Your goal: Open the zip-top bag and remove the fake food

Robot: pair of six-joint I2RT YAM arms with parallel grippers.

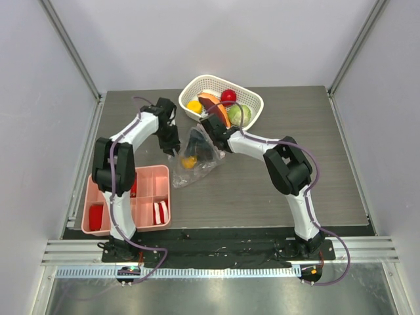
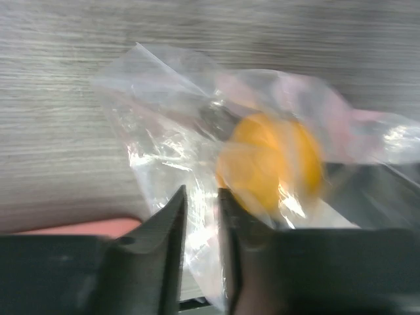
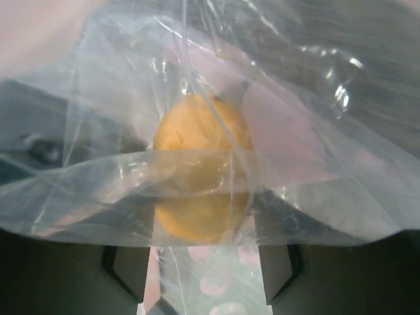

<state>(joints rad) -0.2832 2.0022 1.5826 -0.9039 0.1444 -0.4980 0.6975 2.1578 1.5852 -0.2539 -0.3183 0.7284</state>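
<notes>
The clear zip-top bag (image 1: 200, 157) lies crumpled on the table between my two grippers. One yellow-orange fake food fruit (image 1: 189, 162) is inside it. My left gripper (image 1: 174, 149) is at the bag's left edge. In the left wrist view its jaws (image 2: 200, 190) stand a narrow gap apart with bag film (image 2: 164, 118) between them, and the fruit (image 2: 269, 164) is just beyond. My right gripper (image 1: 207, 146) reaches in from the right. Its jaws (image 3: 202, 223) are wide, with the fruit (image 3: 200, 170) between them. Bag film (image 3: 295, 131) drapes over the fingertips and hides any contact.
The white mesh basket (image 1: 252, 98) at the back holds a green ball (image 1: 239, 113), a red fruit (image 1: 228, 96), a yellow fruit (image 1: 194, 105) and an orange-brown wedge (image 1: 213, 104). A pink divided tray (image 1: 147, 174) sits front left, close to the left arm.
</notes>
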